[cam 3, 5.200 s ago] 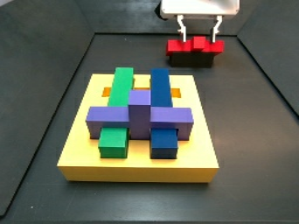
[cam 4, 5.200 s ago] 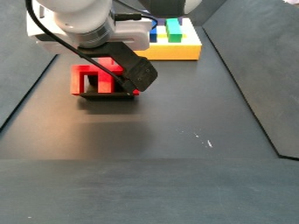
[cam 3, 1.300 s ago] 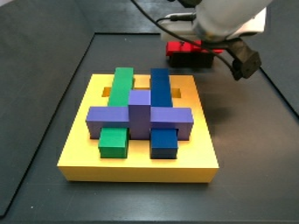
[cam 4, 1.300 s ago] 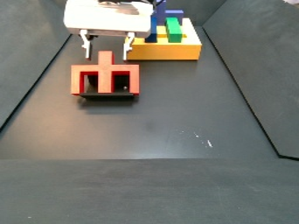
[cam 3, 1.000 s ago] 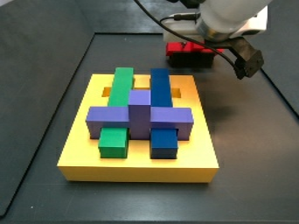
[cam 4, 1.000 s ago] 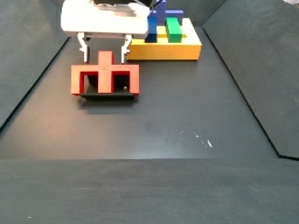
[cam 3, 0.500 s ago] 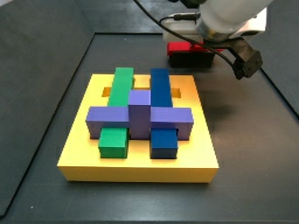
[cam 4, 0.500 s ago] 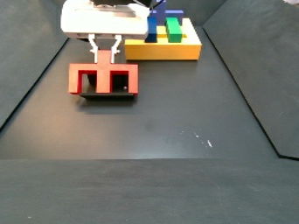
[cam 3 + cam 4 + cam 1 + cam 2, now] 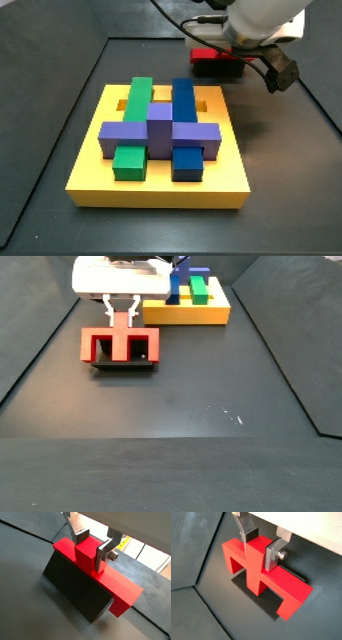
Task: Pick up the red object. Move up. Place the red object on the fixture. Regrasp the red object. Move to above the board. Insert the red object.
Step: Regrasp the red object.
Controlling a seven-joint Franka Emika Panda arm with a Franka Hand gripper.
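Observation:
The red object [image 9: 120, 345] lies on the dark fixture [image 9: 123, 365], its two legs pointing down and central stub pointing up. It shows in both wrist views [image 9: 93, 567] [image 9: 254, 567], resting on the fixture [image 9: 73, 587] [image 9: 261, 597]. My gripper [image 9: 91, 551] [image 9: 260, 548] is right over it, and the fingers [image 9: 105, 553] [image 9: 273, 556] press both sides of the central stub. In a side view the gripper [image 9: 122, 318] stands at the stub's end. In a side view the arm hides most of the red object [image 9: 206, 55]. The yellow board [image 9: 154, 185] [image 9: 191, 314] lies apart.
The board carries green [image 9: 136, 95], blue [image 9: 183, 97] and purple [image 9: 160, 132] blocks. Raised black walls border the dark floor [image 9: 174, 406]. The arm's body and cable [image 9: 261, 20] hang over the fixture's corner.
One second ago the fingers stood wide apart beside the stub; they have since closed on it. Since half a second ago the fingers have finished closing.

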